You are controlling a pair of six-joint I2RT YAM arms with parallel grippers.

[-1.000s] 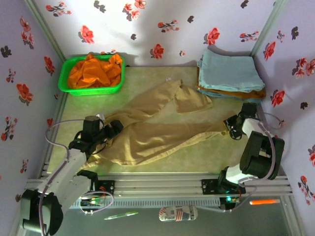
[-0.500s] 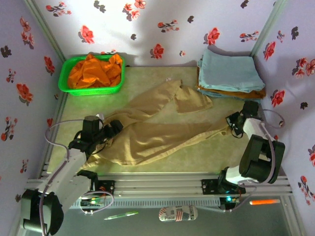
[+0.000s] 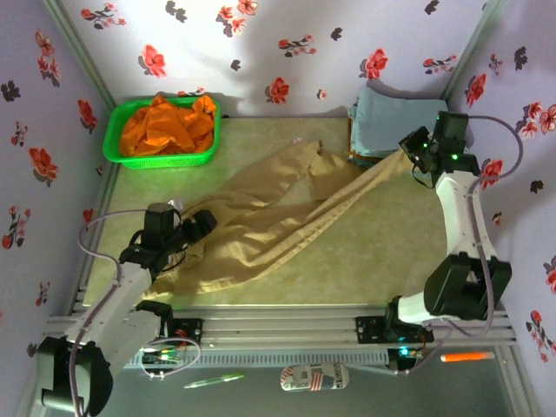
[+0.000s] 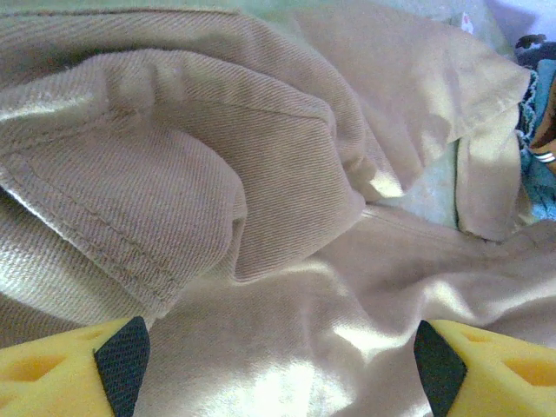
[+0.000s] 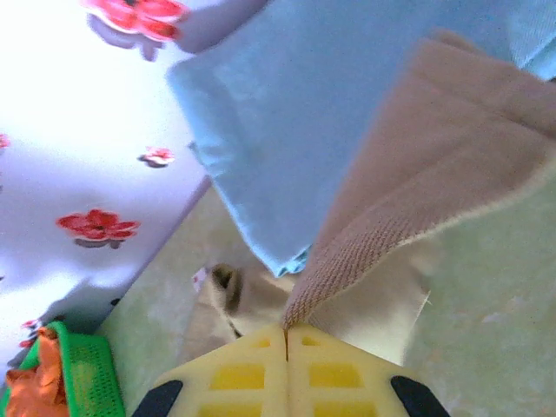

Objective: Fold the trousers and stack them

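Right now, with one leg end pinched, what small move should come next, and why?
Probably carry the right gripper left, toward the waist end. It is shut on a leg end of the trousers, stretched taut beside the blue cloth stack, while the left gripper hovers open over the waist end.

Lilac walls (image 3: pixel 287 22) w/ red flowers (image 3: pixel 278 89), pale-green tabletop (image 3: pixel 369 256)

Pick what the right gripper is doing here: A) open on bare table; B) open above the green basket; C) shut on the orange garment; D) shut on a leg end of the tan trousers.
D: the right gripper has its jaws closed on a leg end of the trousers, the tan cloth stretched taut from it beside the blue-grey cloth.
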